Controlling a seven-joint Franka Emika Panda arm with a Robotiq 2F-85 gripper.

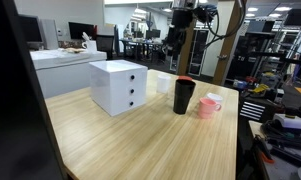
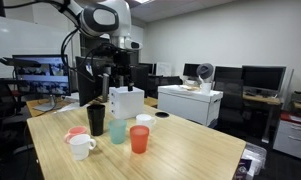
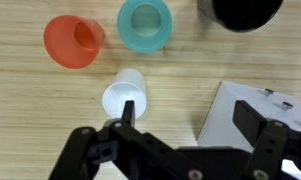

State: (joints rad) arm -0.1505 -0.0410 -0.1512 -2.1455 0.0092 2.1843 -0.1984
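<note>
Gripper [image 3: 185, 135]: jaws spread wide, empty. White cup [image 3: 125, 95]: frame centre, left of jaw midline. Step, likely: alignment. Next, you move away from it, still high up.

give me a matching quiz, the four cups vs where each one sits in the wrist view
Things:
1. orange cup
2. teal cup
3. black cup
4. white cup

Places in the wrist view:
a. top right corner, cut off by the edge
b. nearest the claw
c. furthest left
d. top edge, between two other cups

Pairs: 1-c, 2-d, 3-a, 4-b
</note>
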